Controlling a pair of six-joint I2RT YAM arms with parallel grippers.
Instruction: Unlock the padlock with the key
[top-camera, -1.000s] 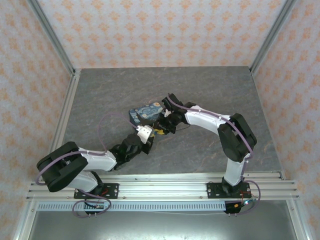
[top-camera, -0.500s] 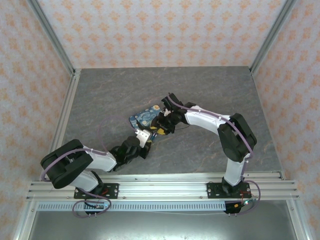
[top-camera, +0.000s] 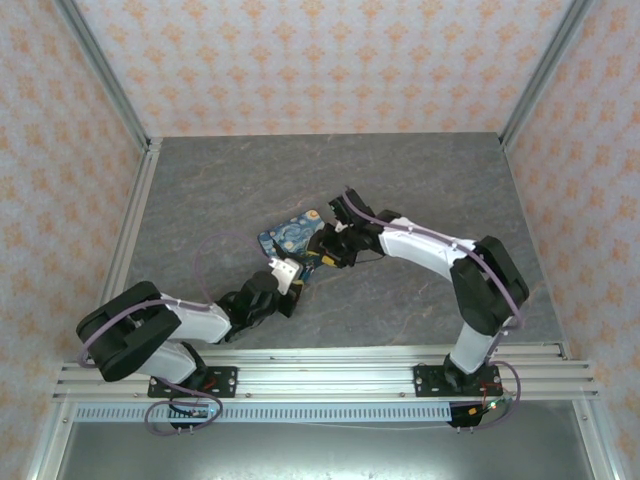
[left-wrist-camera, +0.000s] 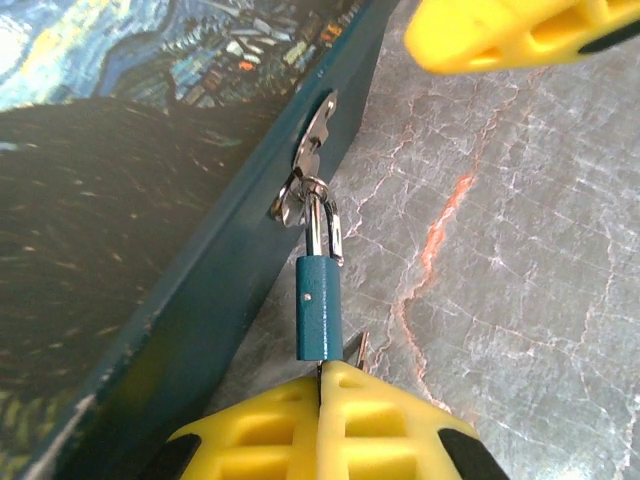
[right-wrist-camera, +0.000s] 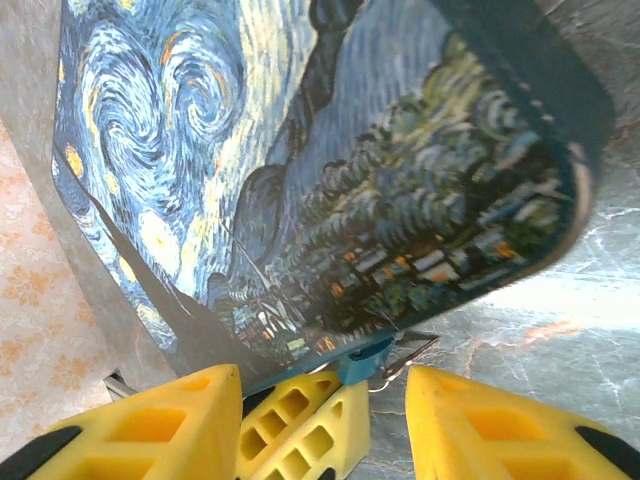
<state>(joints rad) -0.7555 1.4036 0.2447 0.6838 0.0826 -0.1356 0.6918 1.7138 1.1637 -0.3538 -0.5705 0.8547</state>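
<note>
On the side wall of the starry-night painted box, at its metal hasp: padlock, teal, small. Its shackle was threaded through the hasp and one leg's end was free of the body, so judged open. The body lay along the wall with its base toward the left gripper, letting a key enter in line.

Left gripper: yellow fingers pressed together just under the padlock's base. Judged clamped on the key, of which a metal sliver showed.

Right gripper: fingers spread, astride the box edge by the padlock. Contact with the box not determinable. Judged still opening, not steadying the box.

Box: lying mid-table on the grey marbled table.

Views:
- Left wrist gave shackle, hasp and base in detail.
- Right wrist gave the lid painting and a teal corner of the padlock.
- Top gave both arms meeting at the box's near edge.
</note>
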